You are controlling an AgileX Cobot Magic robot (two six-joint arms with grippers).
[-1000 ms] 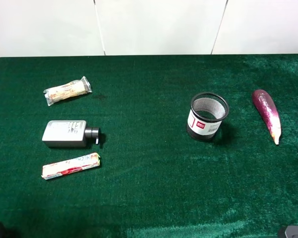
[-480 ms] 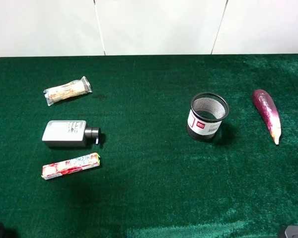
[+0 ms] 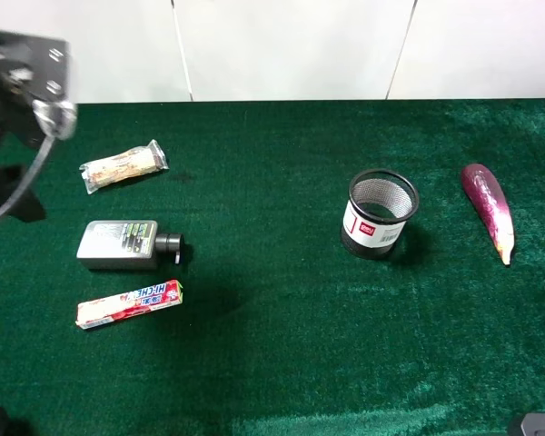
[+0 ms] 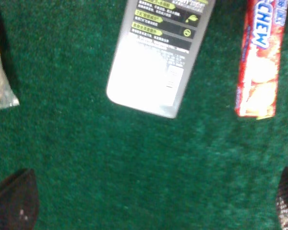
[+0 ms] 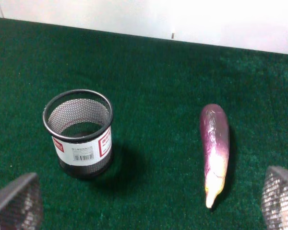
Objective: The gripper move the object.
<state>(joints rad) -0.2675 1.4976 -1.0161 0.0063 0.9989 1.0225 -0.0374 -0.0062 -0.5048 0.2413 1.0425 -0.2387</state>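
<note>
**Left gripper (image 4: 151, 206) hanging spread wide, nothing in it**

Its fingertips (image 4: 14, 203) are sitting far apart in the left wrist view, with only green cloth (image 3: 272, 345) between them. The silver pump bottle is lying flat on the cloth, label up, out beyond those tips and not touching them. It's resting between two snacks, a pale wrapped bar (image 3: 123, 166) behind and a red chew bar (image 3: 130, 303) in front, both near but apart from it. Its dark stub is pointing toward the mesh cup (image 3: 380, 213), which is standing upright well off to the right, with an eggplant (image 3: 489, 207) lying beyond. The right gripper (image 5: 146, 201) is hanging spread wide too, empty, facing the cup and eggplant.
</note>
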